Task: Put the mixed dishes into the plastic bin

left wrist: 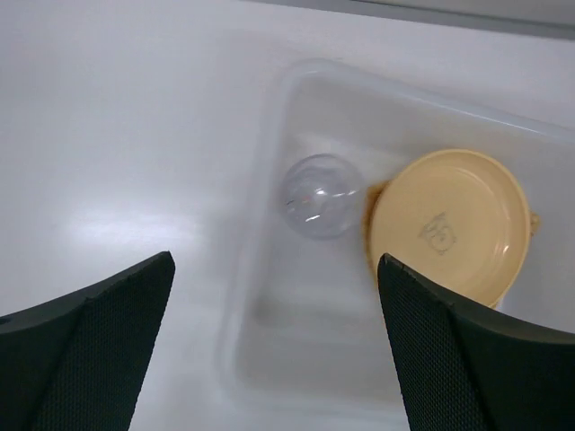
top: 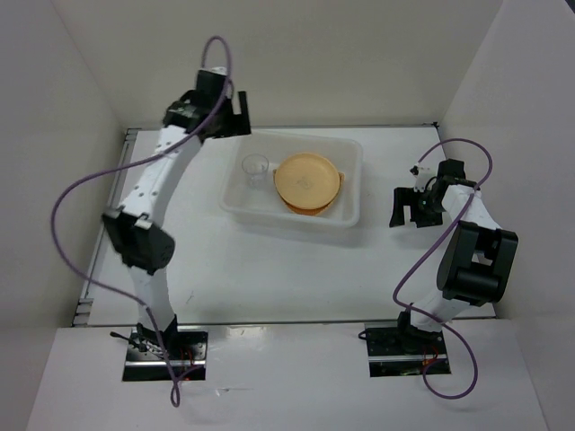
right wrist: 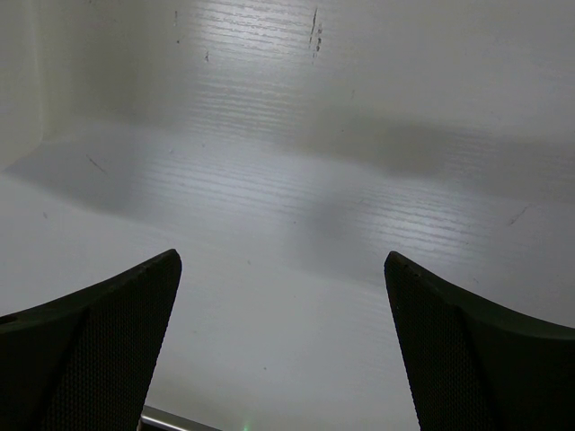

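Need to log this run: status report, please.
Left gripper open, empty, near bin far-left corner. Right gripper open, empty, right of bin. Plates and one cup in bin. Nothing blocking.

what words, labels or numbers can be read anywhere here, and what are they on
No text can be read in any view.
plate: a faint mark at its centre, too blurred to read.
cup and bin: no markings show.

Lower plates [top: 311,210] in the bin [top: 352,151] mostly hidden beneath the top plate [top: 307,178], their count unclear
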### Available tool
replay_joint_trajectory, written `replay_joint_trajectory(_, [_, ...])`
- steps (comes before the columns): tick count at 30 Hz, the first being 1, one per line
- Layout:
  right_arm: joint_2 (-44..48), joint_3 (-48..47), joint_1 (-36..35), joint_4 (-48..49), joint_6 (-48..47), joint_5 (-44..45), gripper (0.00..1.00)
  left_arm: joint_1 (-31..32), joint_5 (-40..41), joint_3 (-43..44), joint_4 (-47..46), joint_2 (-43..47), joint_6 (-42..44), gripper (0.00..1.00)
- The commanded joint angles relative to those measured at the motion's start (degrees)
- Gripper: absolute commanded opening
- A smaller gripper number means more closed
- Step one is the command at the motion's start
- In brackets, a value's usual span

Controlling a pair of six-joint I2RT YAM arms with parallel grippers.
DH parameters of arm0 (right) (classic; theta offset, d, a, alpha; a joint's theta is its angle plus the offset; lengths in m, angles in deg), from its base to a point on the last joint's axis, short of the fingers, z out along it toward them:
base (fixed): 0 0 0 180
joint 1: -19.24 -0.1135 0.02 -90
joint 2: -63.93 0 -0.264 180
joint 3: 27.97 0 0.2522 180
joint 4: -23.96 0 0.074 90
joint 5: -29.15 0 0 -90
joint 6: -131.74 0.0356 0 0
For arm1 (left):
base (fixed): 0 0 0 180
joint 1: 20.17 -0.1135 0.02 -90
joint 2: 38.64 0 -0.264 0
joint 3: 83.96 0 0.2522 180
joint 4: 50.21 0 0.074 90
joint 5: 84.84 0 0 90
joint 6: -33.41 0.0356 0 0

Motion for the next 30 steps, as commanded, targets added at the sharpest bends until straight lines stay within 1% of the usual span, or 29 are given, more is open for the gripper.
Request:
replay_joint_trajectory(1, [1.42,-1.13,0.01,-0.62,-0.61,-0.05,0.98,-10.23,2.06,-14.16,3.67,14.97,-5.14,1.00])
replay_joint_trajectory(2, [1.42,-1.13,0.01,-0.62,-0.61,-0.05,0.98,-12.96,-0.34,-19.34,2.37,17.54,-5.15,1.00])
replay_joint_trajectory(3, [0.90,-1.13,0.01,-0.62,-0.61,-0.05,0.98,-17.42,-2.10,-24.70,1.31,20.01,-5.67,1.00])
replay_joint_trajectory(4, [0.89,-1.13,-0.51,-0.62,-0.61,-0.05,0.98,-19.29,-3.42,-33.81,0.43,24.56,-5.67,1.00])
replay_joint_trajectory(5, [0.89,-1.13,-0.51,-0.62,-0.61,-0.05,0.98,-22.44,-5.26,-37.46,-0.10,27.56,-6.46,1.00])
replay_joint_trajectory(6, [0.89,-1.13,-0.51,-0.62,-0.61,-0.05,0.98,-23.69,-6.24,-43.07,-0.10,28.63,-6.46,1.00])
replay_joint_trajectory(8, [0.89,-1.13,-1.12,-0.62,-0.61,-0.05,0.98,-26.59,-8.88,-47.85,-0.10,29.96,-6.46,1.00])
replay_joint_trajectory(11, [0.36,-1.13,-1.13,-0.62,-0.61,-0.66,0.98,-28.80,-10.90,-54.61,-1.33,31.45,-7.69,1.00])
replay_joint_trajectory(16, [0.36,-1.13,-1.13,-0.09,-0.61,-0.67,0.98,-31.96,-12.92,-60.26,-3.70,32.16,-8.22,1.00])
replay_joint_trajectory(19, [0.36,-1.13,-1.13,-0.09,-0.61,-0.67,0.98,-32.50,-12.93,-62.45,-4.32,30.75,-8.22,1.00])
replay_joint_trajectory(23, [0.36,-1.13,-1.13,-0.09,-0.61,-0.67,0.98,-33.02,-11.79,-64.04,-5.73,28.83,-7.61,1.00])
replay_joint_trajectory(26, [0.36,-1.13,-1.13,-0.09,-0.61,-0.67,0.98,-33.02,-12.40,-64.57,-7.05,27.25,-7.08,1.00])
replay_joint_trajectory(28, [0.36,-1.13,-1.13,-0.09,-0.61,-0.67,0.98,-33.02,-14.32,-65.10,-7.84,26.19,-6.47,0.94])
replay_joint_trajectory(29, [0.36,-1.13,-1.13,-0.09,-0.61,-0.67,0.98,-33.02,-14.86,-65.10,-7.84,25.40,-6.46,0.87])
replay_joint_trajectory(30, [0.36,-1.13,-1.13,0.43,-0.09,-0.67,0.98,-33.02,-14.86,-65.10,-8.36,25.39,-6.46,0.83])
